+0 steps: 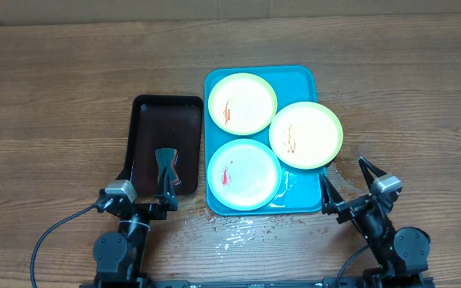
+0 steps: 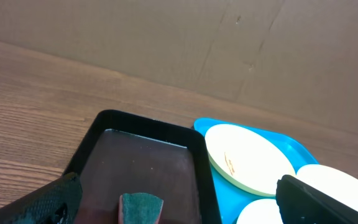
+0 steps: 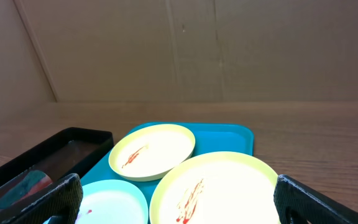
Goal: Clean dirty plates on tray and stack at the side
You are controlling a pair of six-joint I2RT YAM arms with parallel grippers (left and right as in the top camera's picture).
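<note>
The turquoise tray (image 1: pixel 302 78) holds three green-rimmed plates, each with red sauce streaks: one at the back left (image 1: pixel 242 102), one at the right (image 1: pixel 306 134) reaching over the tray's right rim, and one at the front left (image 1: pixel 243 174). My left gripper (image 1: pixel 146 181) is open over the near end of a dark tray, with nothing held. My right gripper (image 1: pixel 346 180) is open just off the turquoise tray's front right corner. In the right wrist view its fingers (image 3: pixel 58 199) frame the nearest plate (image 3: pixel 222 186) without touching it.
A dark tray (image 1: pixel 146 120) lies left of the turquoise one, with a green sponge (image 1: pixel 166 160) in its near part, also shown in the left wrist view (image 2: pixel 140 208). A wet patch (image 1: pixel 238 228) marks the table in front of the tray. A cardboard wall (image 3: pixel 179 50) backs the table.
</note>
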